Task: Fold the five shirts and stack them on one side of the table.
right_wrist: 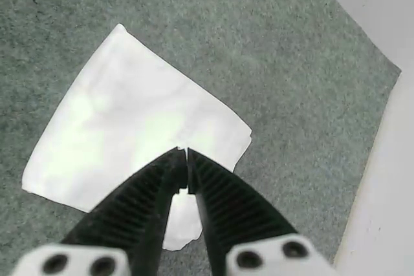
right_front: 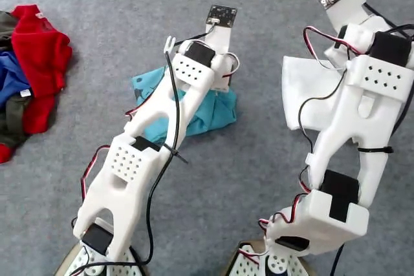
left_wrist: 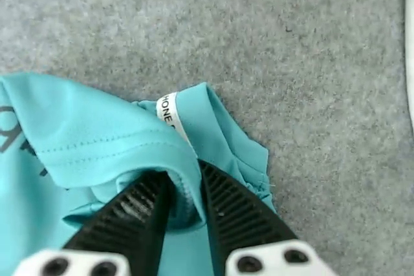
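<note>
My left gripper (left_wrist: 186, 182) clamps the teal shirt (left_wrist: 97, 140) at its edge, mid-frame on the desk (right_front: 259, 179) | my right gripper (right_wrist: 186, 157), closed and empty, hangs over the folded white shirt (right_wrist: 129, 127), frame-right of the teal shirt.

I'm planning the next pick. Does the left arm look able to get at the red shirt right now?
Probably not yet: the left gripper is shut on the teal shirt, though only bare table lies between it and the red shirt.

Bunched teal shirt (right_front: 218, 111) mid-table, white shirt (right_front: 295, 83) folded flat at right, pile of shirts (right_front: 32, 63) far left
</note>
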Controlling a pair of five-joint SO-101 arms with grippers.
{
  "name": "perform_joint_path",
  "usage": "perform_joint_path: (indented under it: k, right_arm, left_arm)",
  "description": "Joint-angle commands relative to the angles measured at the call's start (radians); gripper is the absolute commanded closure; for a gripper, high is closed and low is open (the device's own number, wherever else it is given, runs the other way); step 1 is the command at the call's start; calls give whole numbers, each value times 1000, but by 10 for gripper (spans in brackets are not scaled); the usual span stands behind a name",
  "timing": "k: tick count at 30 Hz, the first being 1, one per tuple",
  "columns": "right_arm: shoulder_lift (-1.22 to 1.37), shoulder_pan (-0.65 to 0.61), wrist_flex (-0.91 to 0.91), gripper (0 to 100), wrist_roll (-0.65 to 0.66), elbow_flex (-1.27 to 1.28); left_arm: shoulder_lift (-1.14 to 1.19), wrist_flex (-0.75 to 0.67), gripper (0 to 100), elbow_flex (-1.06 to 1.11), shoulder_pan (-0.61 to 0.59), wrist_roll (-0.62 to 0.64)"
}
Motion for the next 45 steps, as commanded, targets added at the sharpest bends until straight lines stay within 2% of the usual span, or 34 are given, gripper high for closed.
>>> perform_joint_path:
  k: [1,3,7,12,15,17,22,25,29,32,36,40,45]
  right_arm:
    - [-45,2,-2,982,11,-53]
    - [-45,0,-2,982,11,-51]
    - [-44,-34,0,982,11,-51]
    - [-44,-121,21,982,11,-36]
    - [-44,-198,21,982,11,-18]
    - [-38,-270,21,982,8,-1]
    - [91,-476,28,983,6,-1]
    - [219,-577,38,983,-41,-38]
    - [409,-697,77,983,-169,-159]
    - [555,-767,133,983,-238,-294]
    - [730,-818,259,983,-259,-516]
    - [874,-809,298,983,-259,-757]
    - [972,-793,350,983,-253,-1029]
  left_arm:
    - [-20,2,967,-42,10,60]
    - [-20,6,911,-51,-12,114]
    - [-32,21,730,-53,-65,235]
    - [-92,195,727,-206,-136,255]
    - [-132,322,727,-369,-237,253]
    - [-140,387,764,-461,-326,252]
    - [-41,431,965,-496,-555,253]
    - [100,416,967,-486,-628,256]
    - [348,347,970,-447,-676,252]
    - [416,338,970,-604,-710,239]
    - [474,374,970,-763,-760,216]
    - [499,358,970,-776,-794,216]
    - [493,356,970,-776,-779,216]
